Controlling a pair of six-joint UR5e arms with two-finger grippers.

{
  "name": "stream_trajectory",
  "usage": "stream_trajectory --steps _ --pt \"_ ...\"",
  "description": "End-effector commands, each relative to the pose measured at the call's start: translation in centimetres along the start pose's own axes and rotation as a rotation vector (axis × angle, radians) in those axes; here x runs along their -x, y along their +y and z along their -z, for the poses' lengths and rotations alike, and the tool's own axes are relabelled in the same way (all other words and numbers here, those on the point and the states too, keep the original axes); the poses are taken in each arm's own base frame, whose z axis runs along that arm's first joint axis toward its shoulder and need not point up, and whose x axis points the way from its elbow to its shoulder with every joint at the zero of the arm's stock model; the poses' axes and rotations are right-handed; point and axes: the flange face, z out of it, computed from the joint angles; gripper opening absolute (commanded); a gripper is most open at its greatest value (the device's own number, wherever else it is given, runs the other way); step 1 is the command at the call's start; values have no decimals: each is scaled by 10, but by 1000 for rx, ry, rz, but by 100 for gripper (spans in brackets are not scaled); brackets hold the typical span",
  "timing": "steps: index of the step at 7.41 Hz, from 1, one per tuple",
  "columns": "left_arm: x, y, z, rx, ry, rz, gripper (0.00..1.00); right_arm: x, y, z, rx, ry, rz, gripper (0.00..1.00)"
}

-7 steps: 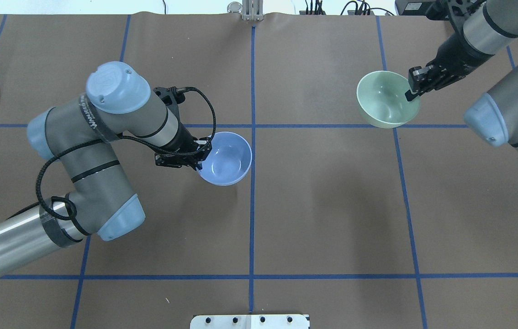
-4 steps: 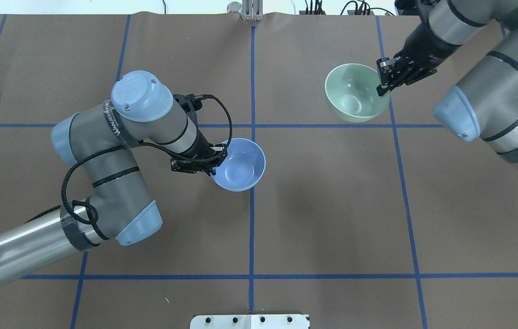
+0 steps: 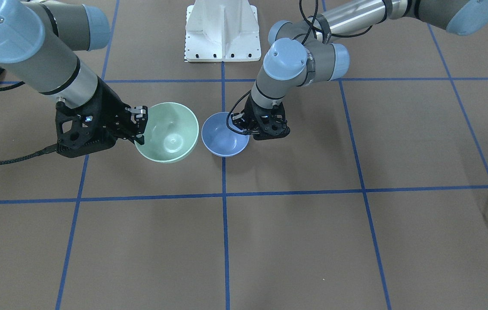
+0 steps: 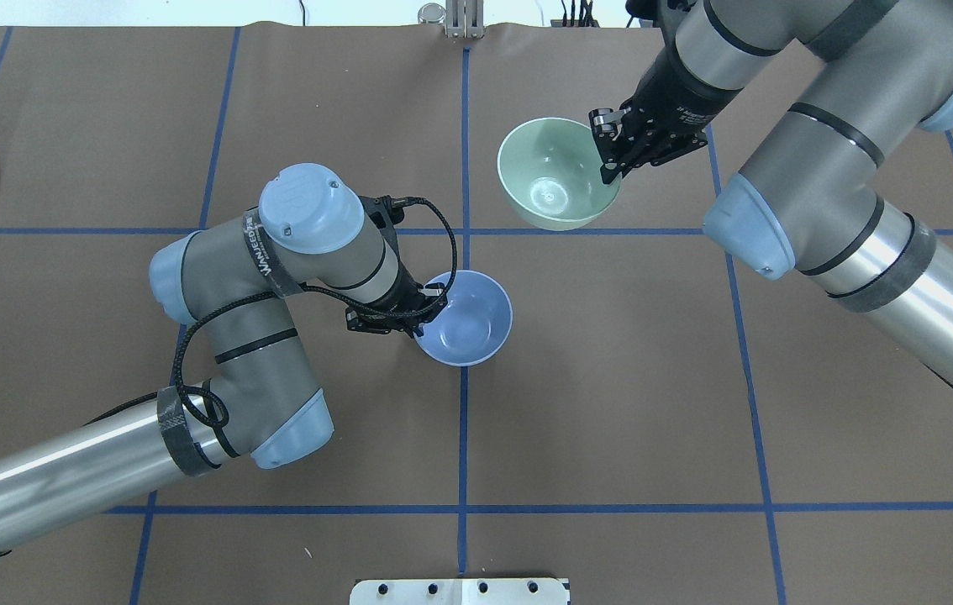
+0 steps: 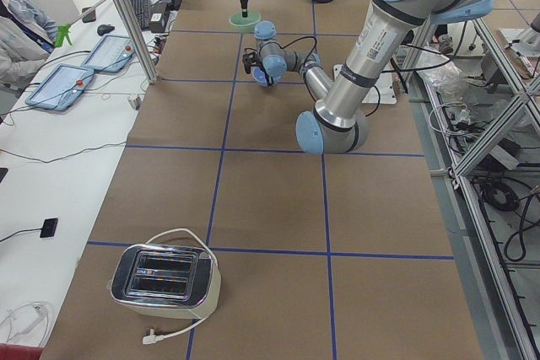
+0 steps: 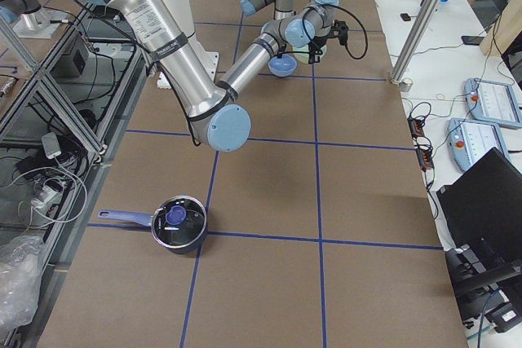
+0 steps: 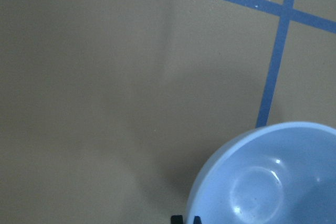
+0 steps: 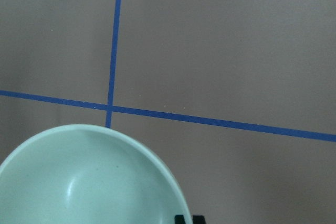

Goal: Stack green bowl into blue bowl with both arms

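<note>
My right gripper (image 4: pixel 609 165) is clamped on the rim of the green bowl (image 4: pixel 545 173), at the bowl's right edge in the overhead view, with one finger inside the wall and one outside. The bowl sits mouth-up in the upper middle of that frame, just right of the vertical blue tape line (image 4: pixel 465 151). My left gripper (image 4: pixel 429 307) is pinched in the same way on the left rim of the blue bowl (image 4: pixel 470 319), which is also mouth-up and lies near the centre of the frame, straddling that tape line.

In the front-facing view the two bowls are side by side at mid-frame, green on the left and blue on the right, with a narrow gap between them. They are not touching, and neither is inside the other. The green bowl looks the larger of the two in both downward views. I can't say for certain whether either base rests on the brown table cover (image 4: pixel 611 403).

The right arm (image 4: pixel 813 193) reaches in from the right edge of the overhead frame, and the left arm (image 4: pixel 258 336) comes in from the lower left. The white stand (image 3: pixel 222 30) is at the top centre of the front-facing view. Well away from the bowls, a toaster (image 5: pixel 164 280) stands at the near end in the left side view, and a lidded saucepan (image 6: pixel 177 222) stands at the near end in the right side view.
</note>
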Motion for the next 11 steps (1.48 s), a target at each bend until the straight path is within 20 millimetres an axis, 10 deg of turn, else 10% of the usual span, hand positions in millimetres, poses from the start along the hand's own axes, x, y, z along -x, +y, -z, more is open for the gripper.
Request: stream_trajectory --steps 1,2,4,11 --pt "0 1 -9 -2 30 1 0 13 6 -9 8 0 7 12" --pt "-3 2 -4 -3 40 -8 11 15 8 -10 10 -3 10 12" --pt "-2 -1 14 -21 62 -52 85 17 10 -9 11 -6 13 12" --pt "85 -71 99 -30 92 -156 97 65 60 -87 37 60 77 12"
